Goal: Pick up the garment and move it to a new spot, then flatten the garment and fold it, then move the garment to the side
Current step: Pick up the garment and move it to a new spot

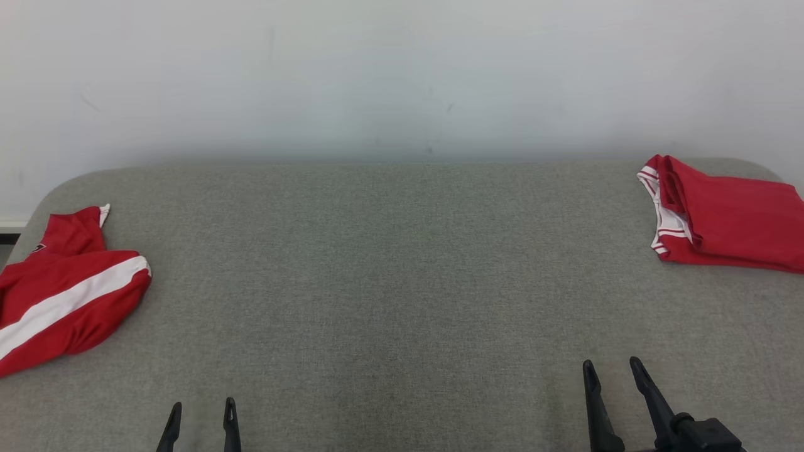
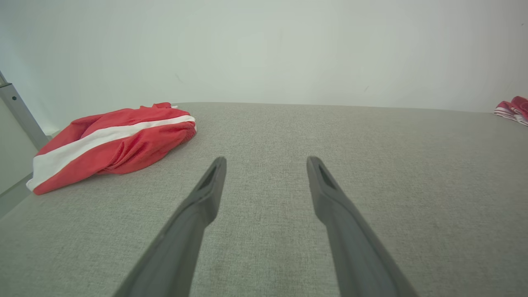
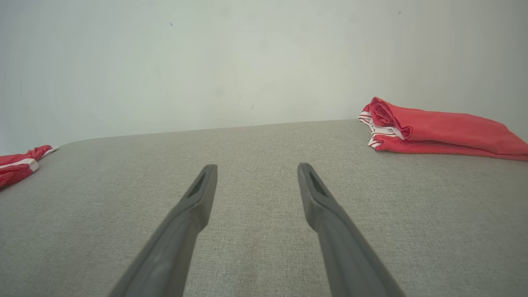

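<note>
Plain pale wall [image 1: 402,75], grey fabric-covered table [image 1: 402,282] with rounded corners, soft even light

No writing, number or brand can be read anywhere. The crumpled red garment [image 1: 69,295] at the left edge of the head view bears a small dark patch [image 1: 39,248] near its upper corner (a badge or tag, it seems), too small to make out.
</note>
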